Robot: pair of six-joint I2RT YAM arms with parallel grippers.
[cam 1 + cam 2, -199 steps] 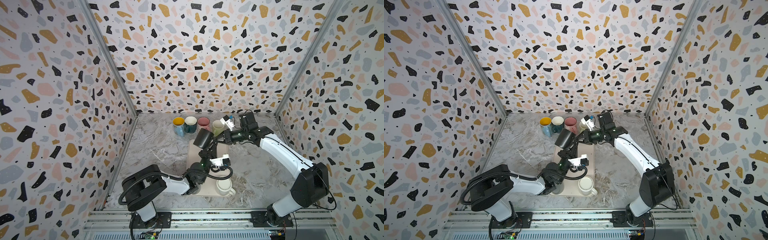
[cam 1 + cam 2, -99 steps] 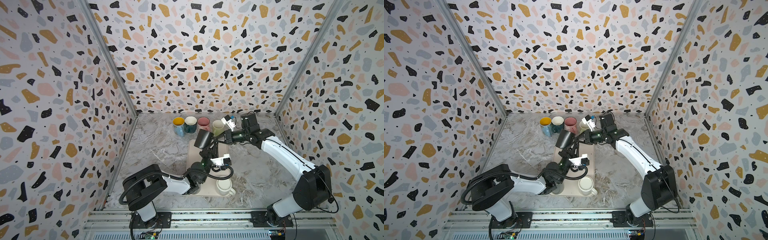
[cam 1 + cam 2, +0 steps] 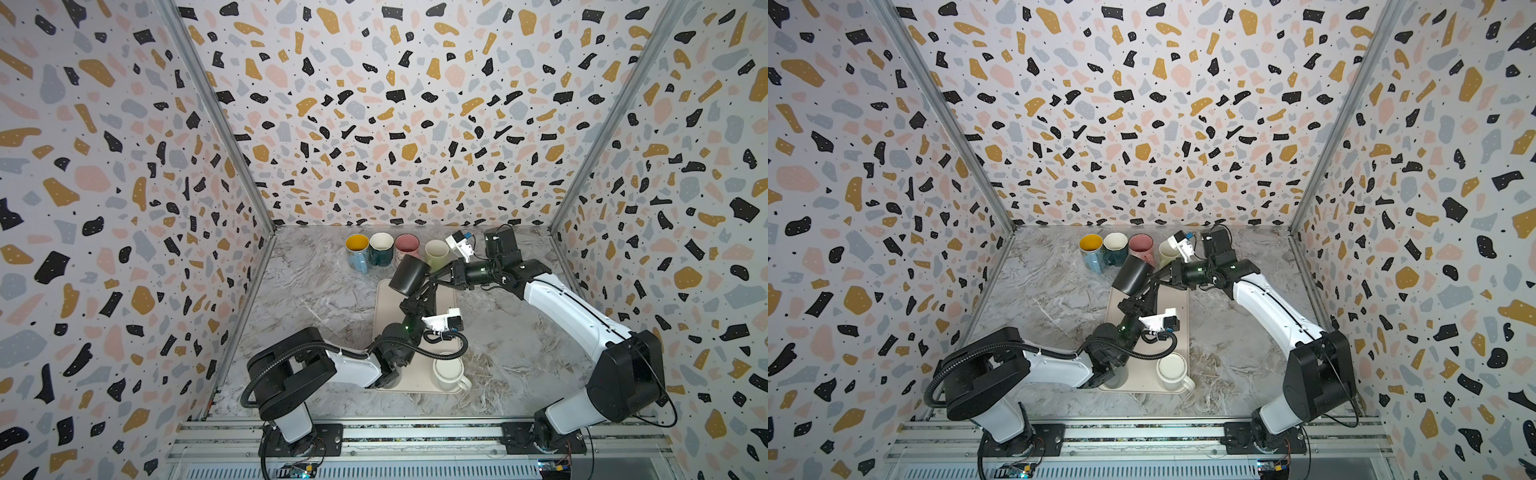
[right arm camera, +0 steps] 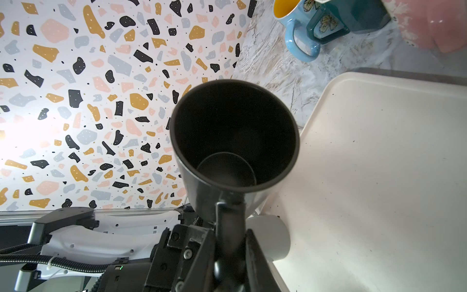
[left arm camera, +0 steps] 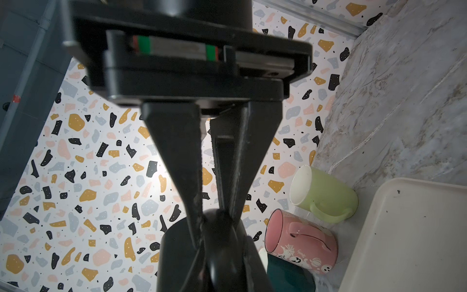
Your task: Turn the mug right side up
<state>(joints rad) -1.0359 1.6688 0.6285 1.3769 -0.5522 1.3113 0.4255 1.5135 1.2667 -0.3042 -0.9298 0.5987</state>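
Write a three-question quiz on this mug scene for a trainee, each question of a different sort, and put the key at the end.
1. How many mugs stand in the row of mugs at the back wall?
2. The black mug is: a) standing in that row; b) held in the air; c) lying untouched.
3. True or false: the pink mug stands between the teal mug and the green mug.
Key: 1 four; 2 b; 3 true.
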